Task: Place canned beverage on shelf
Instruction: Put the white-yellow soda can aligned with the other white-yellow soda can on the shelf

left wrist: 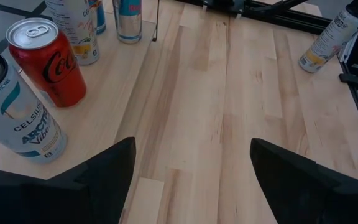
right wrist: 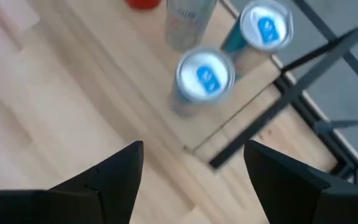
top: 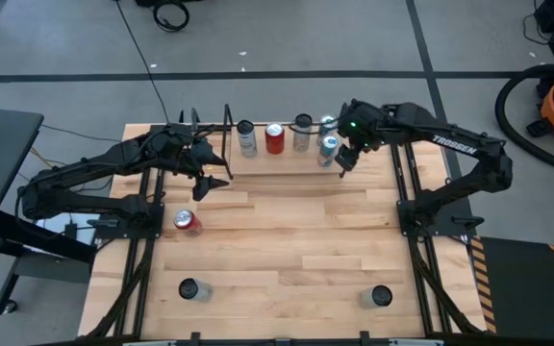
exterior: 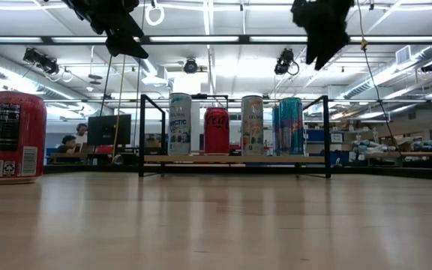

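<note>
The shelf (exterior: 231,159), a low wood board with black rod end frames, stands at the table's far side. Several cans stand on it upright: a white one (top: 247,137), a red one (top: 274,137), a silver one (top: 302,132) and two blue-topped ones (right wrist: 205,74) (right wrist: 265,28) at the right end. My right gripper (right wrist: 194,149) hangs open above the nearer blue-topped can, clear of it, also seen from above (top: 346,159). My left gripper (top: 214,183) hovers open by the shelf's left end, nothing between its fingers (left wrist: 191,149).
A red can (top: 186,221) stands on the table at the left, below my left arm. Two more cans (top: 192,288) (top: 378,296) stand near the front edge. Bare wood lies between them and the shelf.
</note>
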Controlling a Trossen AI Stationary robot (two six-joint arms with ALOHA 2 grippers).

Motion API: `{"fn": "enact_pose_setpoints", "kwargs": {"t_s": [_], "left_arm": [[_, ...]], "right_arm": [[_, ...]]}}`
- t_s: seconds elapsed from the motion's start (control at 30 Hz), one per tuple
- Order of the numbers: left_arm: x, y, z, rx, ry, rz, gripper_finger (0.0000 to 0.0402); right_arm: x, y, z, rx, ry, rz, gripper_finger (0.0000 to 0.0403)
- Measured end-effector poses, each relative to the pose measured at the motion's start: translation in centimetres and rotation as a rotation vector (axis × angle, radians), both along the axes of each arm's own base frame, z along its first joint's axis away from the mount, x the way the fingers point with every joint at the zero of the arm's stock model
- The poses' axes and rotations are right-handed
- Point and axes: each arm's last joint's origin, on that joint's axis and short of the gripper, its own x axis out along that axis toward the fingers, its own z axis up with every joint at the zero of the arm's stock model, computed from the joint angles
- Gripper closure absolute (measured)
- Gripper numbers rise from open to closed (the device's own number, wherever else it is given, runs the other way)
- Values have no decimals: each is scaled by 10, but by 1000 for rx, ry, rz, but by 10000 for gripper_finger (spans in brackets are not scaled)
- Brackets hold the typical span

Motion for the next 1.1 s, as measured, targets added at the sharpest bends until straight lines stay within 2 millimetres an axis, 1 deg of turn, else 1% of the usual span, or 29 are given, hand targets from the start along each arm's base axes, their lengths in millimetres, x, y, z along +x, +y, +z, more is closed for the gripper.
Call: {"fn": "enact_pose_setpoints", "kwargs": {"t_s": [0.27,0.43,0.63,0.77,1.1], "left_arm": [[0,0,0,0,0,0,83],[0,0,0,0,0,0,83],[0,0,0,0,1,0,83],[0,0,0,0,1,0,83],[0,0,0,-22,-1,15,83]], "right_arm": [[-29,36,15,80,1,26,117],[-38,49,22,146,-65,62,117],[-35,57,24,320,-134,220,111],[-29,59,24,351,-162,226,100],[-24,81,24,393,-171,227,67]]}}
